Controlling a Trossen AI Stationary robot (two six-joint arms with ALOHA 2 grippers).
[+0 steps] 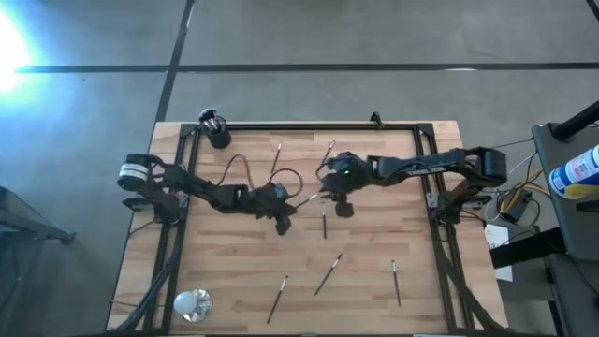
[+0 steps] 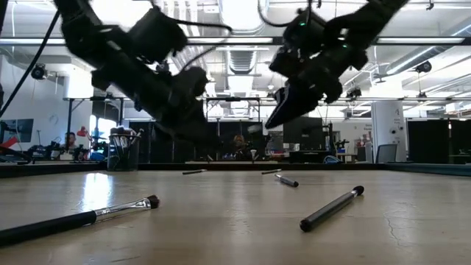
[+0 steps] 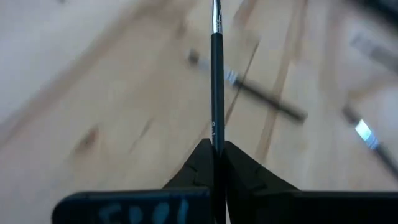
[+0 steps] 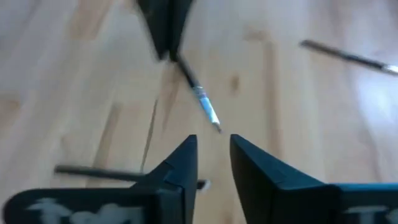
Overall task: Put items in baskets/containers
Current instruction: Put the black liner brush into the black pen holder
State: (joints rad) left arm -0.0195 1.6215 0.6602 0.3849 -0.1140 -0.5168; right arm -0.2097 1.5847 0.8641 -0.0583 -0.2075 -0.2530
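A thin brush with a dark handle and silvery ferrule hangs above the table's middle, with my left gripper shut on it. Its bristle tip points at my right gripper, which stands open just short of it, touching nothing. In the high view my left gripper and right gripper face each other. The black cup stands at the table's far left corner with brushes in it. Several more brushes lie flat on the table, such as one near the front. My left gripper pinches the brush's dark handle between its two fingers, well back from the ferrule. The brush runs on in line with the fingers, straight out past their ends toward my right gripper. It is lifted clear of the table.
Loose brushes lie at the far middle, under the grippers and near the front edge. A shiny clear-whitish round object sits at the near left corner. A black frame borders the table.
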